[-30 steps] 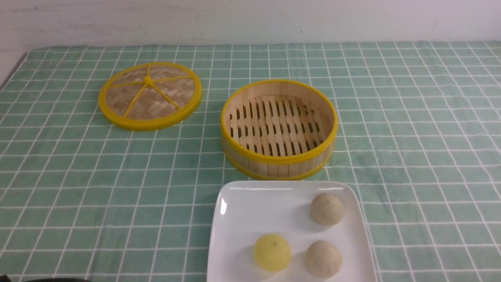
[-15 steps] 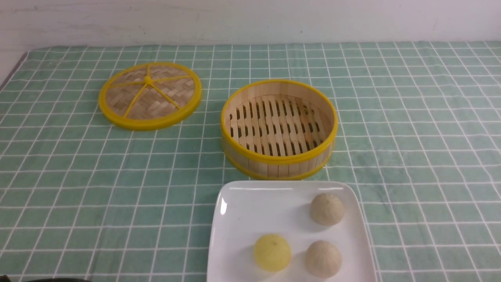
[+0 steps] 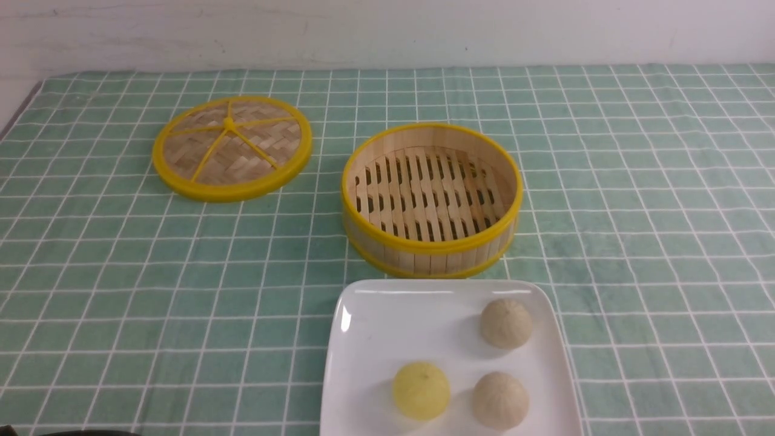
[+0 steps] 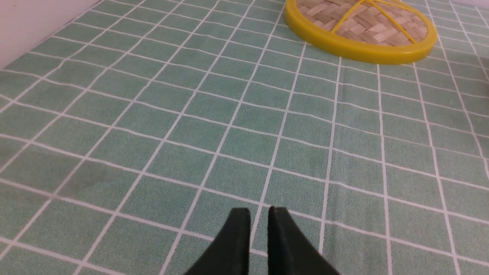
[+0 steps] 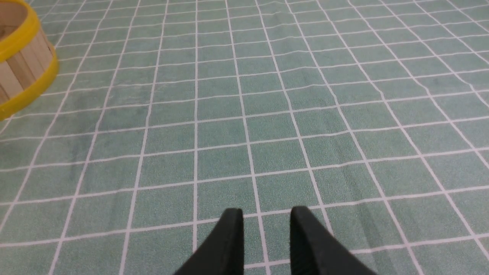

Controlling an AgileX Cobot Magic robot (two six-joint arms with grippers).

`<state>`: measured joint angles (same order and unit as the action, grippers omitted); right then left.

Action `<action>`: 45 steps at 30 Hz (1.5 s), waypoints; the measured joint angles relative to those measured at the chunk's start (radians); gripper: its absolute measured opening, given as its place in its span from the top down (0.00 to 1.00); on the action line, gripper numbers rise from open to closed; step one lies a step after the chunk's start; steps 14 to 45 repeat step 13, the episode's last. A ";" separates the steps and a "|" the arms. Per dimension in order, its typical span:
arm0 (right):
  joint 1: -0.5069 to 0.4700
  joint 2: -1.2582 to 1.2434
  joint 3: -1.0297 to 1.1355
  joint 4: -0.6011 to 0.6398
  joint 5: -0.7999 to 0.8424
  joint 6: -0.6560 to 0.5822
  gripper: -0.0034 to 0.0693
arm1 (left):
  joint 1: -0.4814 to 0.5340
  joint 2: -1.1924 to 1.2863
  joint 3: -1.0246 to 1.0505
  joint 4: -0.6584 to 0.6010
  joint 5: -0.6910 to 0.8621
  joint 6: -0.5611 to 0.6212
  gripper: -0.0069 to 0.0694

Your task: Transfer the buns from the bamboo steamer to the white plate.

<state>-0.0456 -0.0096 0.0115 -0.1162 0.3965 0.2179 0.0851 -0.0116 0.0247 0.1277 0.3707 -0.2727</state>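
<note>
All three buns lie on the white plate [image 3: 387,327] at the near edge of the front view: a cream bun [image 3: 506,323] at the back right, a cream bun [image 3: 500,400] at the front right, and a pale yellow bun [image 3: 421,390] at the front left. Just beyond the plate stands the bamboo steamer [image 3: 424,257], with only its slatted floor showing inside. Neither gripper appears in the front view. My left gripper [image 4: 259,209] hangs over bare cloth, its jaws a narrow gap apart with nothing between. My right gripper [image 5: 266,209] stands open wider over bare cloth, holding nothing.
The woven steamer lid [image 3: 232,147] lies flat at the back left, and it shows ahead of the left gripper as the lid [image 4: 363,26]. The steamer's wall [image 5: 23,72] sits off to one side of the right gripper. A green checked cloth [image 3: 636,242] covers the table.
</note>
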 joint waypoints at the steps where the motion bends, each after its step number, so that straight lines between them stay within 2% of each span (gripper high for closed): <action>1: 0.000 0.000 0.000 0.000 0.000 0.000 0.68 | 0.000 0.000 0.000 0.000 0.000 0.000 0.77; 45: 0.000 0.000 0.000 0.000 0.000 0.000 0.68 | 0.000 0.000 0.000 0.001 0.001 0.000 0.77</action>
